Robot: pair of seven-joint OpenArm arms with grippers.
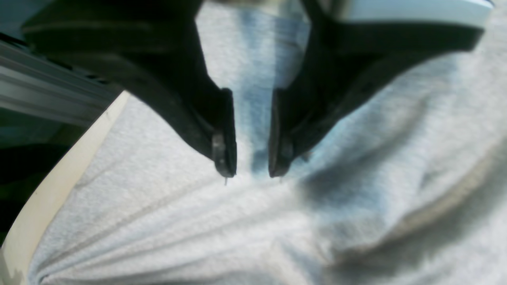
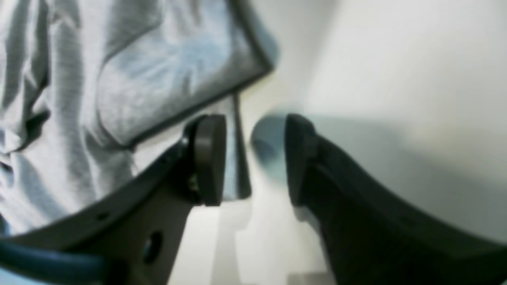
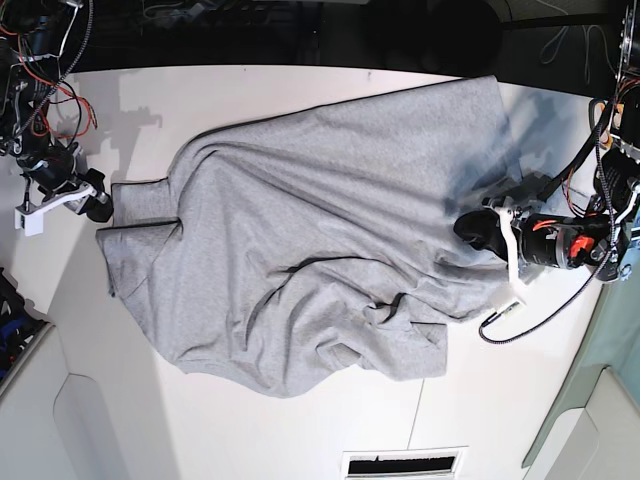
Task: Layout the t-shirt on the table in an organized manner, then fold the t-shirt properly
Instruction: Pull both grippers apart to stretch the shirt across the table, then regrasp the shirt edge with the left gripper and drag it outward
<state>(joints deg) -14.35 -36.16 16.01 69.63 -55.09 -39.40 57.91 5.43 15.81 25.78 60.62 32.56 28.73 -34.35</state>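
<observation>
One t-shirt (image 3: 300,240), one table (image 3: 250,430), and two robot arms: left (image 3: 560,240), right (image 3: 50,170).

Rumpled heather-grey t-shirt (image 3: 310,240), spread unevenly, creased, across the white table (image 3: 250,430).

Red, black wires (image 3: 62,78) bunched at far left corner, hanging in loops. Black cable (image 3: 545,315) lies in curve on right side, near white edge. Dark slot vent (image 3: 404,465) in white frame at near edge, a bit right of middle. Grey-green panel (image 3: 600,400) at near right corner. Dark floor (image 3: 300,30) along far side. Grey metal rail (image 1: 43,91) at left in left wrist view, blurry.
</observation>
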